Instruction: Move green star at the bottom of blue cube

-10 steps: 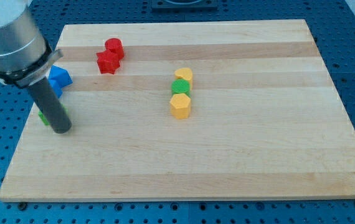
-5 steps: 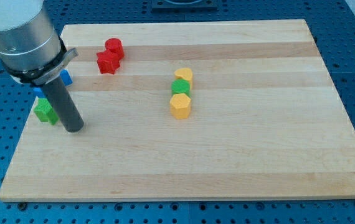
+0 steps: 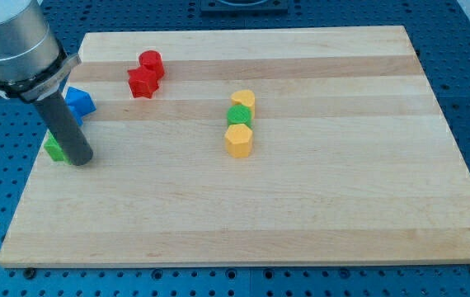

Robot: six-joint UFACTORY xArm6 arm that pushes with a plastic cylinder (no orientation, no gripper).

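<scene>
The green star lies near the board's left edge, mostly hidden behind my rod. The blue cube sits just above it, toward the view's top, a small gap apart. My tip rests on the board at the star's right side, touching or almost touching it. The rod slants up to the left to the grey arm housing.
A red cylinder and a red star-like block sit together at the top left. A column of a yellow block, a green block and a yellow hexagon stands mid-board. The wooden board lies on a blue pegged table.
My tip swung right, then came back left and up against the green star. The star now shows less, covered by the rod; the blue cube is uncovered again.
</scene>
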